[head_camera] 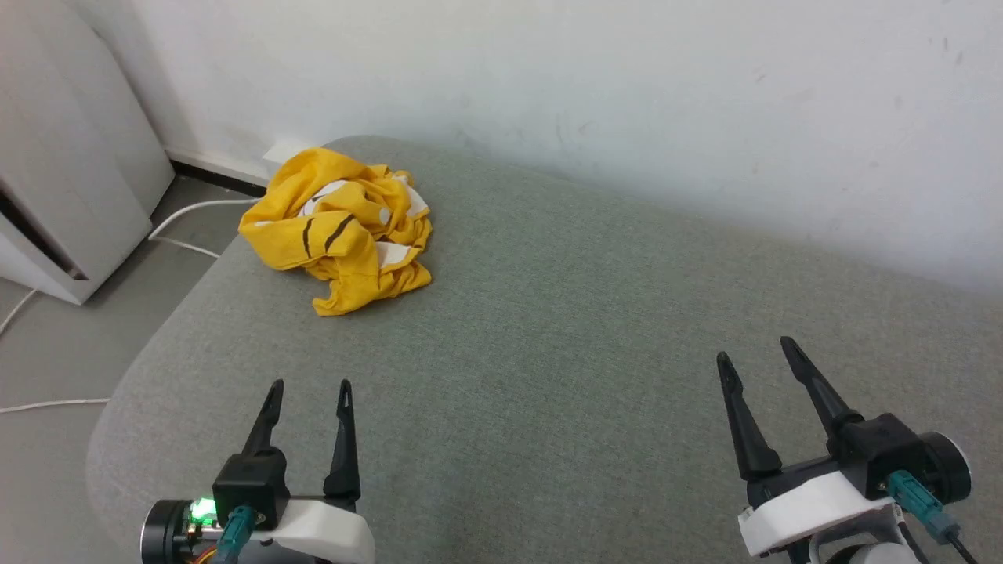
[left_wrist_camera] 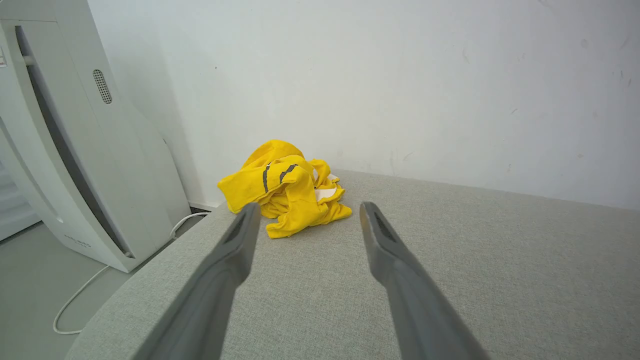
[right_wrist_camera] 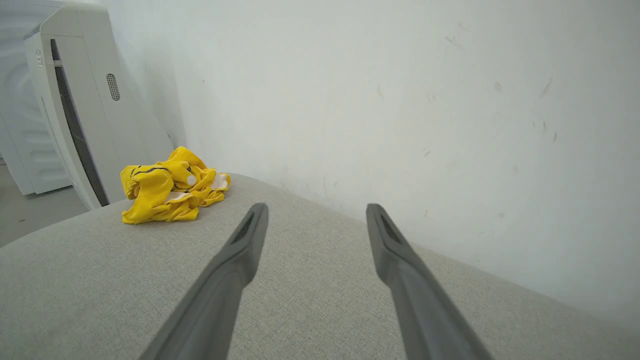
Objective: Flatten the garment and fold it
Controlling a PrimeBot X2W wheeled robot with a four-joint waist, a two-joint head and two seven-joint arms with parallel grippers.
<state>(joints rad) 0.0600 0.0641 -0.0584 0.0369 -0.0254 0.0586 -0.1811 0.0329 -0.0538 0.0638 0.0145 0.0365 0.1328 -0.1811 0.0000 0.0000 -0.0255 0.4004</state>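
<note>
The garment point(head_camera: 341, 231) is a bright yellow crumpled heap with white patches and short black stripes, lying at the far left corner of the grey-green cushioned surface point(head_camera: 548, 352). My left gripper point(head_camera: 309, 388) hovers open near the front left edge, well short of the heap. At the front right my right gripper point(head_camera: 758, 351) is also open with nothing between its fingers. Straight ahead in the left wrist view lies the garment point(left_wrist_camera: 285, 187), beyond my open left gripper point(left_wrist_camera: 307, 212). In the right wrist view the garment point(right_wrist_camera: 167, 185) sits far off to the left of my right gripper point(right_wrist_camera: 315, 212).
A white wall point(head_camera: 588, 94) runs along the far side of the surface. A white floor appliance point(head_camera: 63, 172) stands on the left, with a white cable point(head_camera: 188, 219) trailing over the grey floor point(head_camera: 47, 368). The surface's rounded left edge drops off just beside the garment.
</note>
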